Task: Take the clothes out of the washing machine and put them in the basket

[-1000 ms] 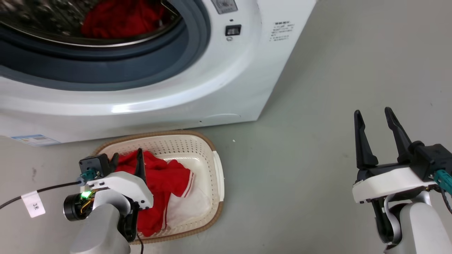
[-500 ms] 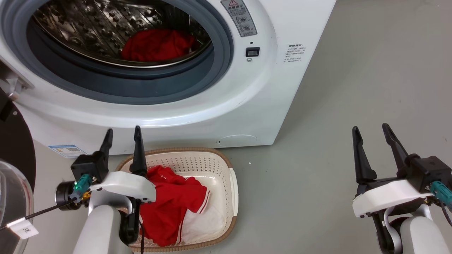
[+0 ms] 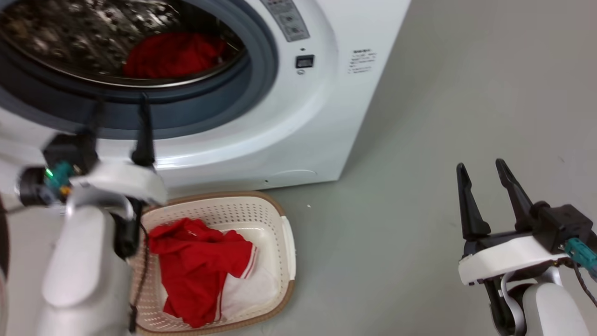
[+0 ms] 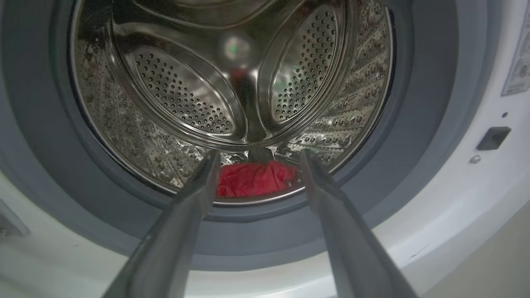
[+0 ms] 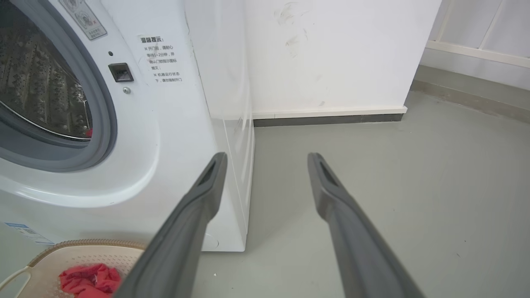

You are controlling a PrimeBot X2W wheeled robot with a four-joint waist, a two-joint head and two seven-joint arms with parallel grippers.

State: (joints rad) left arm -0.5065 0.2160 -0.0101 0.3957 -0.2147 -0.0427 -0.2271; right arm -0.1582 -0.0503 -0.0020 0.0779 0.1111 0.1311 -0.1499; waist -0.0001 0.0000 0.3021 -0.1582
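The white washing machine (image 3: 298, 121) stands with its porthole open, and a red garment (image 3: 172, 53) lies at the bottom of the steel drum (image 4: 232, 82). In the left wrist view the same red clothes (image 4: 254, 179) show between my fingers. My left gripper (image 3: 122, 100) is open and empty, raised in front of the grey door seal, outside the drum. The cream basket (image 3: 280, 219) sits on the floor below the machine with a red and white garment (image 3: 200, 266) in it. My right gripper (image 3: 482, 165) hangs open and empty over the floor at the right.
Grey floor (image 3: 419, 186) stretches to the right of the machine. A white wall with a dark skirting (image 5: 331, 119) stands behind it. The basket (image 5: 70, 256) sits close against the machine's front. A cable (image 3: 140, 280) hangs from my left arm over the basket's left rim.
My left gripper has risen out of the basket, leaving the red and white garment there, and now points at the porthole. The head camera shifted. The right gripper stayed put.
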